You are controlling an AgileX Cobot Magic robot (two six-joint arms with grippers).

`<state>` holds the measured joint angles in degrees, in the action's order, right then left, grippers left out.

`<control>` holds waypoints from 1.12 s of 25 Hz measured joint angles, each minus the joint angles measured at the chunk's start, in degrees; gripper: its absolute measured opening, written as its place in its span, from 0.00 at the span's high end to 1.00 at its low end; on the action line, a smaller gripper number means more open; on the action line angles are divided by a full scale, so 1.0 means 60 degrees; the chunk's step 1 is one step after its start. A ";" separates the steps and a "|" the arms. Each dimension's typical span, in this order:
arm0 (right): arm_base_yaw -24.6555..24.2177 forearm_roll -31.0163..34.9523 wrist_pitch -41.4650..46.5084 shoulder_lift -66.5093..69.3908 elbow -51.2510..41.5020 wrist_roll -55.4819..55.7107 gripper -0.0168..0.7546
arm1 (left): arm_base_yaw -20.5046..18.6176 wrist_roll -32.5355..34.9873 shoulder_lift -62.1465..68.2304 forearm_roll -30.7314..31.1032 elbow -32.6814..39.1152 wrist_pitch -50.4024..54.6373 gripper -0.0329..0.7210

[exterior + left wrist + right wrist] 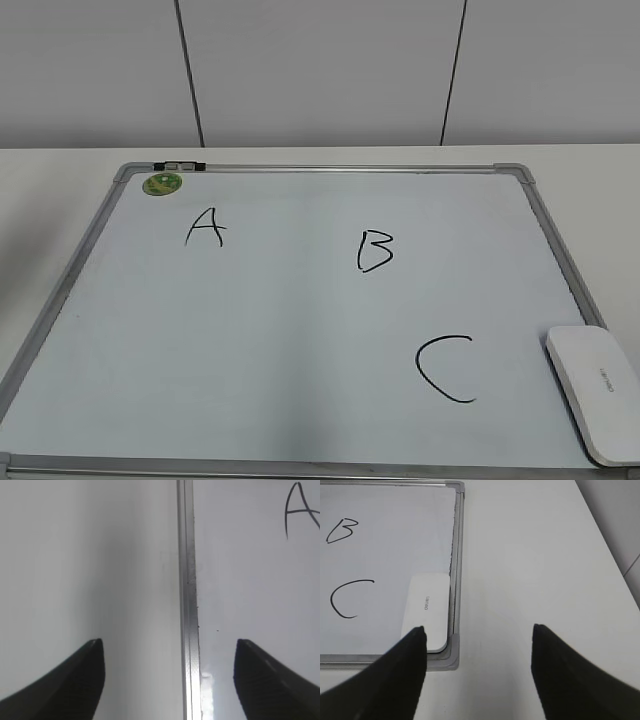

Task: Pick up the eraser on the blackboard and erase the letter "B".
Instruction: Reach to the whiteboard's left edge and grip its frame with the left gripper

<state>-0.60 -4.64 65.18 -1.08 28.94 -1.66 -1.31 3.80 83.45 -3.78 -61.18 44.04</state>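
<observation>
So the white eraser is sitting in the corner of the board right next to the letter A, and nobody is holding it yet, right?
Almost. The eraser does sit in a corner of the board, and no gripper is holding it, but the eraser next to the A is green, not white. The white block is far off on the other side, near the C. The exterior view shows this.

The blackboard, a white board with a grey metal frame, is laid flat on the table. The letter "B" is drawn in thin black strokes right of the board's middle. The eraser, a small green round piece, is placed at the far left corner.
</observation>
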 joint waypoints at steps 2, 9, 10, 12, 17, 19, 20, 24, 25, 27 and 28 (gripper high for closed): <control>0.0000 0.0000 0.0000 0.0000 0.0000 0.0000 0.32 | 0.0000 0.0399 0.0713 -0.0243 -0.0265 0.0064 0.21; 0.0000 0.0000 0.0000 0.0000 0.0000 0.0000 0.32 | 0.0000 0.0862 0.2813 -0.0814 -0.1035 0.0511 0.28; 0.0000 0.0000 0.0000 0.0000 0.0000 0.0000 0.32 | 0.0000 0.0947 0.3047 -0.0914 -0.1212 0.0650 0.29; 0.0000 0.0000 0.0000 0.0000 0.0000 0.0000 0.32 | 0.0000 0.1012 0.3556 -0.1038 -0.1536 0.0814 0.32; 0.0000 0.0000 0.0000 0.0000 0.0000 0.0000 0.32 | 0.0000 0.1052 0.4398 -0.1096 -0.2219 0.1123 0.42; 0.0000 0.0000 0.0000 0.0000 0.0000 0.0000 0.32 | 0.0000 0.1068 0.4579 -0.1096 -0.2373 0.1120 0.43; 0.0000 0.0000 0.0000 0.0000 0.0000 0.0000 0.32 | 0.0000 0.1068 0.4699 -0.1096 -0.2472 0.1120 0.43; 0.0000 0.0000 0.0000 0.0000 0.0000 0.0000 0.32 | 0.0000 0.1068 0.5130 -0.1096 -0.2822 0.1120 0.44; 0.0000 0.0000 0.0000 0.0000 0.0000 0.0000 0.32 | 0.0000 0.1068 0.5211 -0.1096 -0.2869 0.1120 0.45; 0.0000 0.0000 0.0000 0.0000 0.0000 0.0000 0.32 | 0.0000 0.1068 0.5382 -0.1096 -0.2935 0.1099 0.46; 0.0000 0.0000 0.0000 0.0000 0.0000 0.0000 0.32 | 0.0000 0.1068 0.5449 -0.1096 -0.2937 0.1074 0.48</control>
<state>-0.60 -4.64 65.18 -1.08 28.94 -1.66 -1.31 10.20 116.15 -10.36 -78.80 50.49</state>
